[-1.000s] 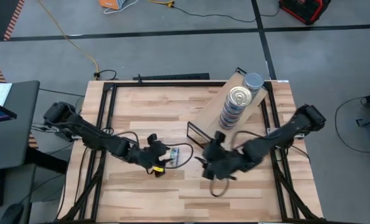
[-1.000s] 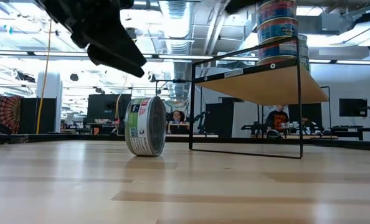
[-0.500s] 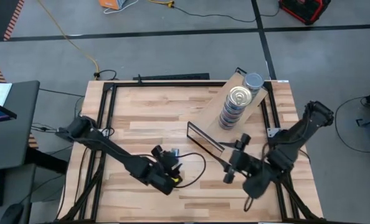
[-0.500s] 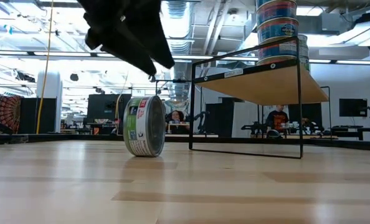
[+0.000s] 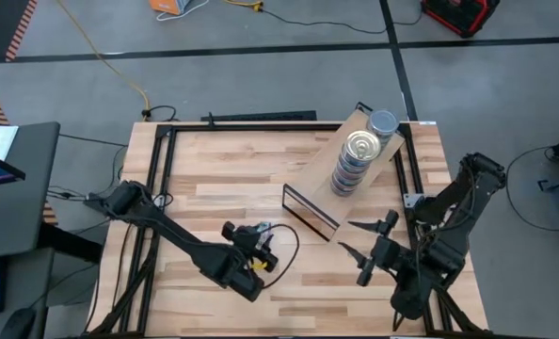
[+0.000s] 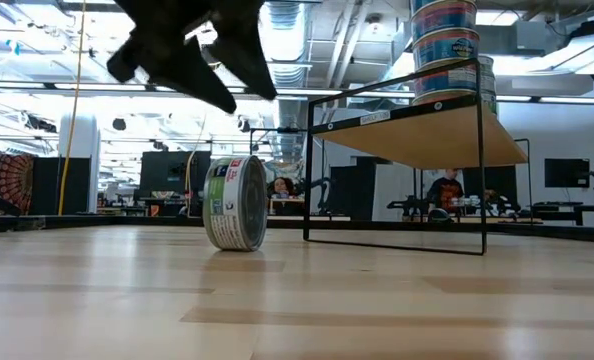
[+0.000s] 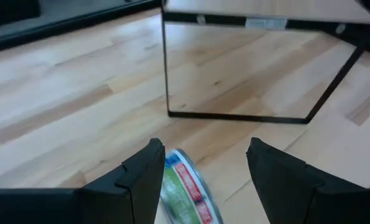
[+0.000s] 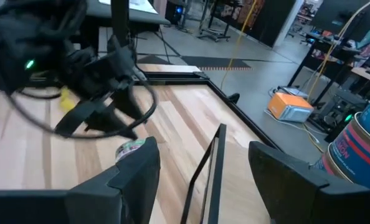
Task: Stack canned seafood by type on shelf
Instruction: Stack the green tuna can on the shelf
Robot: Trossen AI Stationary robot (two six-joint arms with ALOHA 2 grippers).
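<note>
The table (image 5: 223,169) is pale wood in jointed strips, smooth with a soft sheen. Beside the shelf's frame, a lone tin (image 6: 235,203) on its edge shows bare ribbed metal and a glossy printed paper label. The shelf (image 6: 432,133) is a light, matt wooden board on a thin black metal frame. On it, stacked tins (image 5: 358,156) have shiny metal lids

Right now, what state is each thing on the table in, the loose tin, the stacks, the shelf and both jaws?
Loose tin: on its edge on the tabletop, not held.
Stacked tins: two upright stacks on the shelf.
Shelf: standing on its black frame, carrying the stacks.
Left gripper: jaws open, above the loose tin, empty.
Right gripper: jaws open, empty, near the shelf's front end.
</note>
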